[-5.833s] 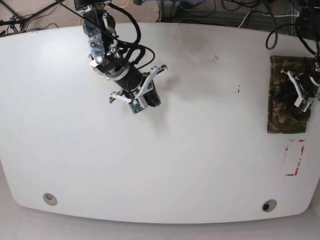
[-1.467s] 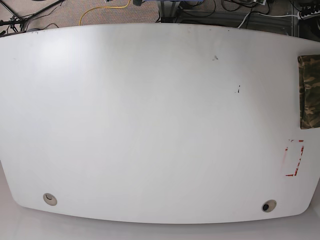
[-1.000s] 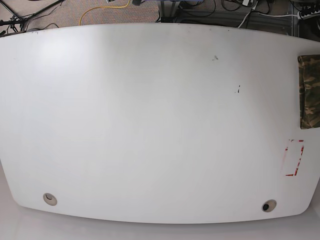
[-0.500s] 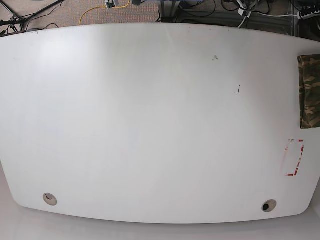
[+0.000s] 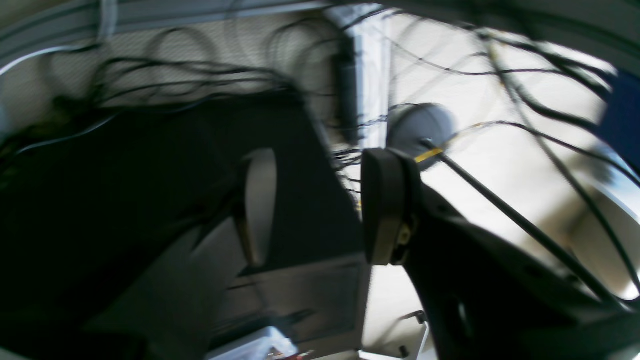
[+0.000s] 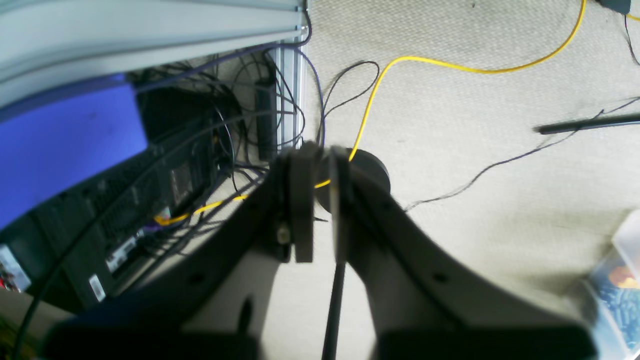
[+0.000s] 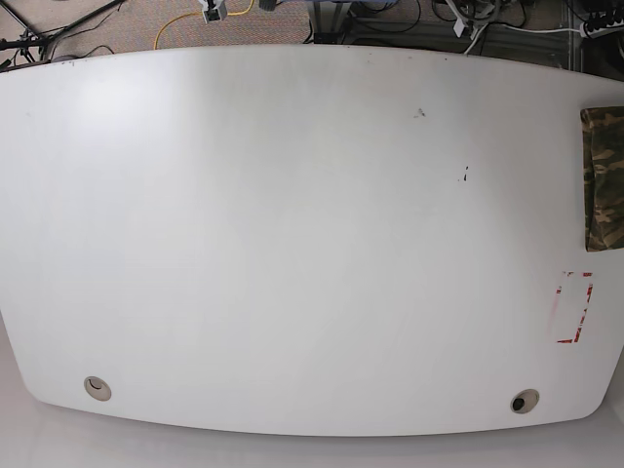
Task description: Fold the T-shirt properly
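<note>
Fingers of our left gripper (image 5: 317,205) gape empty, our right gripper (image 6: 320,200) pinched shut; likely nearer our left, the T-shirt (image 7: 604,180) lies folded, long axis front-to-back.

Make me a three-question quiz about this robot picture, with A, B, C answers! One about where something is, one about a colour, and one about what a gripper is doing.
1. Where is the T-shirt on the table in the base view?
A. in the middle
B. at the right edge
C. at the bottom left corner

2. What colour is the taped outline on the table?
A. red
B. blue
C. green

3. How do the left gripper jaws stand?
A. shut on the T-shirt
B. holding a cable
C. apart, with nothing between them

Answers:
1 B, the camouflage cloth sits at the right edge, partly cut off.
2 A, the rectangle's lines are red.
3 C, the left wrist view shows a gap between the pads.
</note>
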Motion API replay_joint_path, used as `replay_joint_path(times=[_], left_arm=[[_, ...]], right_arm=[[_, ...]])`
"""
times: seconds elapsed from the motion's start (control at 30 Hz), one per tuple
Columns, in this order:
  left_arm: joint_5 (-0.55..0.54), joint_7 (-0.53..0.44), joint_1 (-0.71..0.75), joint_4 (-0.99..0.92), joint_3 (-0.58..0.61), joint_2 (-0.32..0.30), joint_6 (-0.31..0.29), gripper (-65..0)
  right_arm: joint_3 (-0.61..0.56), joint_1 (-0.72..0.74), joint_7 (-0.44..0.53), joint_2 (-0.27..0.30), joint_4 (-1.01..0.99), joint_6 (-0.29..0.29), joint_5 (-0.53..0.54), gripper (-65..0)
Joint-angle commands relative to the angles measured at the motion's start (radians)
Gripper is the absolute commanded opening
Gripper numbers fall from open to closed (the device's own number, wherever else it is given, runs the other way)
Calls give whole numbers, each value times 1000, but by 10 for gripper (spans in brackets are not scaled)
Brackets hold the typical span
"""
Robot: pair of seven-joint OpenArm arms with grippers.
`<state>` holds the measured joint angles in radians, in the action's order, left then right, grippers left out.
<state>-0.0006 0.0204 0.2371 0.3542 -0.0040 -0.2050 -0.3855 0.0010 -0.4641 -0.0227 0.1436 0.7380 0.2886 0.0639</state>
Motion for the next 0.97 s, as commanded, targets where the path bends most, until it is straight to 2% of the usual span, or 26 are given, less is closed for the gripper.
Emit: replay_joint_path(times=[0.0,0.1,0.33,0.57,0.93], left_arm=[[-2,-4,-18,-51,16,12,35,-390],[-2,-4,-64,-109,39,23,79,-390],[-3,-4,-132,-223,80,48,124,-389],[-3,-4,-140,-231,81,68,231,-389],[-5,-4,-140,-231,77,69,233,-390]], right_arm=[[1,12,10,4,-61,7,4,-596],[1,51,10,4,-119,7,4,-595],[3,123,11,-6,-214,1,4,-595],[4,167,11,-29,-268,-1,4,-595],[3,179,11,-57,-269,2,4,-593]])
